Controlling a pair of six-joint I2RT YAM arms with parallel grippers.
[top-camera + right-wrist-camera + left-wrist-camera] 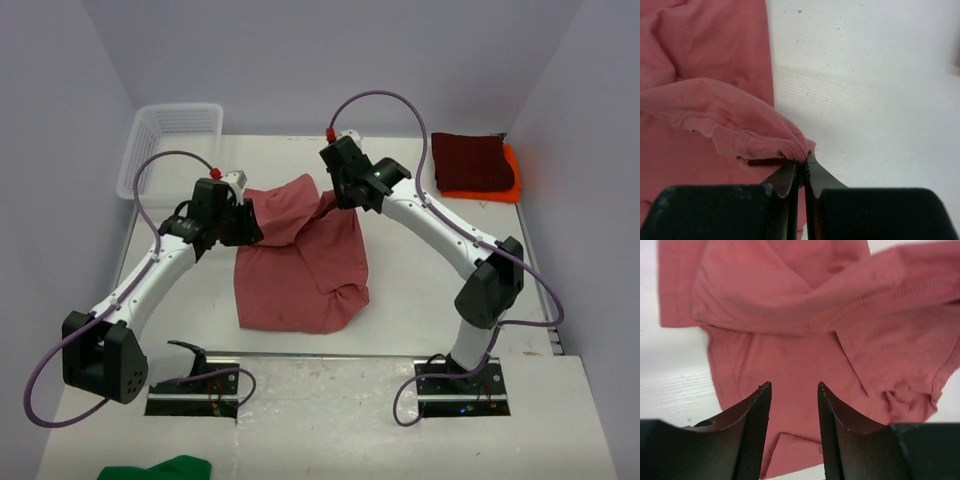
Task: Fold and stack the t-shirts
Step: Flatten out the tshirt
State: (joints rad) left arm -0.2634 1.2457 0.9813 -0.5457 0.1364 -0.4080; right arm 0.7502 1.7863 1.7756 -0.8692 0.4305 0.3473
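Folding step in progress: right hand (801,162) clamped on ribbed edge of faded rose cotton t-shirt (300,265), holding that edge up off white desk (420,290) at frame centre, likely to carry it across for fold. Meanwhile left hand (792,387) has fingers apart, empty, over shirt's left side, seemingly ready to take second corner. Dark maroon folded t-shirt (472,160) lies on bright orange t-shirt (510,188), upper right: stack begun. Count: three shirts, two hands, one white plastic mesh basket (165,140), upper left.
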